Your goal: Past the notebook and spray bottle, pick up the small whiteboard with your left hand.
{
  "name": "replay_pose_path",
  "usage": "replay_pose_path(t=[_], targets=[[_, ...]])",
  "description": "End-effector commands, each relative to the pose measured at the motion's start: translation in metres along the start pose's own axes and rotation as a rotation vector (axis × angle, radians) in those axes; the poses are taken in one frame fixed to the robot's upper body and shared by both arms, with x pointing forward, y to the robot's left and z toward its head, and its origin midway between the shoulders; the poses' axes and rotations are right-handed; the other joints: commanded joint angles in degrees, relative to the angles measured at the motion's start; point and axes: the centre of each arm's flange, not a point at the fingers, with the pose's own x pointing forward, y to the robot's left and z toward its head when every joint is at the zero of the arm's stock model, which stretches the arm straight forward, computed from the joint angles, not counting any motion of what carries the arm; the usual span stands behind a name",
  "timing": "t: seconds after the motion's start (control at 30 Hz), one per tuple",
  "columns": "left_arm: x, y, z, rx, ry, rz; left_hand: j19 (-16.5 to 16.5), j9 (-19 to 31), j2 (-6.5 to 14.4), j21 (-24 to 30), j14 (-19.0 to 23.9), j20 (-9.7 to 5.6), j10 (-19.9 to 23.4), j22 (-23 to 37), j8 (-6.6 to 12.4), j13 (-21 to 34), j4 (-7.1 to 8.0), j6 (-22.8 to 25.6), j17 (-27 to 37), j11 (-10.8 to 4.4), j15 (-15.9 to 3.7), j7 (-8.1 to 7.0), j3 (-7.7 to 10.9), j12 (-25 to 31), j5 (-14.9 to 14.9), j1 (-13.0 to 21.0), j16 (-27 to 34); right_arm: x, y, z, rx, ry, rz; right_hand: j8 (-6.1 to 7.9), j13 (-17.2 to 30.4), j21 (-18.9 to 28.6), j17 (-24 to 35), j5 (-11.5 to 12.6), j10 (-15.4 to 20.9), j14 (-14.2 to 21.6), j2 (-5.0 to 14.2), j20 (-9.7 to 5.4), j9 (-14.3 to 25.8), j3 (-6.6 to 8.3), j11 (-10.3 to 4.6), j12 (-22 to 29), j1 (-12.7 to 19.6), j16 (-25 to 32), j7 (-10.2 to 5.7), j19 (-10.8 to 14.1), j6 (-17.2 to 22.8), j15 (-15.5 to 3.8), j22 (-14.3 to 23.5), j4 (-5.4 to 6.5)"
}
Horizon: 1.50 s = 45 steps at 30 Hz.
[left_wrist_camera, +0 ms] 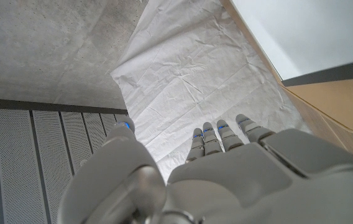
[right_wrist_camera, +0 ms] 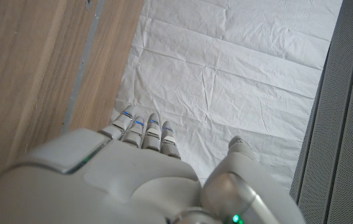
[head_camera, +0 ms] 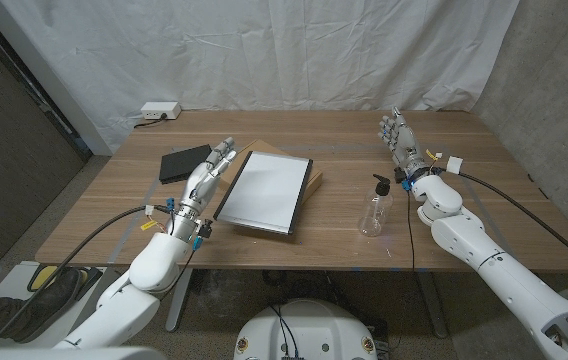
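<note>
The small whiteboard (head_camera: 264,190), white with a dark frame, lies near the table's middle on top of a brown board (head_camera: 311,183). My left hand (head_camera: 207,173) stands just left of it with fingers extended and apart, holding nothing. In the left wrist view the whiteboard (left_wrist_camera: 313,34) and the brown board (left_wrist_camera: 335,102) show beside my left hand (left_wrist_camera: 226,174). A black notebook (head_camera: 184,163) lies left of that hand. A clear spray bottle (head_camera: 375,208) with a black nozzle stands to the right. My right hand (head_camera: 401,140) is raised past the bottle, fingers apart and empty.
The wooden table (head_camera: 114,215) is backed by a white cloth backdrop (head_camera: 294,50). A white power strip (head_camera: 158,111) sits at the far left corner. Cables run along both arms. In the right wrist view the table (right_wrist_camera: 33,68) meets the cloth.
</note>
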Motion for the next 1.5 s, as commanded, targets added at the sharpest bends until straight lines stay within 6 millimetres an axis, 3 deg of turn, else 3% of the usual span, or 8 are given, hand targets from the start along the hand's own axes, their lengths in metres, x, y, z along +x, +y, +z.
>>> replay_pose_path(t=[0.03,0.73,1.5], targets=[[-0.012,-0.004,-0.001,0.026,-0.012,-0.013,0.7,0.2,0.0,0.4,0.5,-3.24,0.6,0.2,0.36,0.3,-0.4,0.1,0.1,-0.14,-0.29,0.1,0.02,0.2,-0.2,0.7,0.4,0.005,0.006,0.006,-0.008,-0.018,0.004,0.07,0.1,-0.2,0.3,0.1,0.6,0.6,0.04,-0.11,0.3,-0.13,0.03,0.5,0.4,0.2,-0.2,0.4,0.4,-0.17,0.2,-0.01],[-0.047,-0.004,0.007,0.057,-0.006,0.016,1.1,0.2,-0.1,0.3,1.0,-2.73,1.0,0.2,0.44,0.3,-0.99,0.7,0.1,-0.11,-0.46,0.18,-0.01,0.2,-0.2,1.6,0.4,0.001,0.014,0.006,-0.003,-0.019,0.0,0.08,0.1,-0.6,0.4,0.0,0.5,0.8,0.09,-0.12,0.3,-0.26,0.08,0.4,0.5,0.2,-0.24,0.6,0.6,-0.19,0.2,-0.1],[-0.068,-0.011,0.008,0.109,-0.001,0.04,1.9,0.2,-0.4,0.3,1.7,-2.34,1.6,0.1,0.34,0.3,-2.15,0.8,0.1,-0.38,-0.5,0.18,0.08,0.1,0.0,3.5,0.4,-0.01,0.011,0.015,-0.022,-0.034,-0.01,0.06,0.1,-1.0,0.4,0.0,0.5,0.9,0.13,-0.05,0.3,-0.39,0.06,0.4,0.5,0.1,-0.24,0.8,0.7,-0.2,0.3,-0.18]])
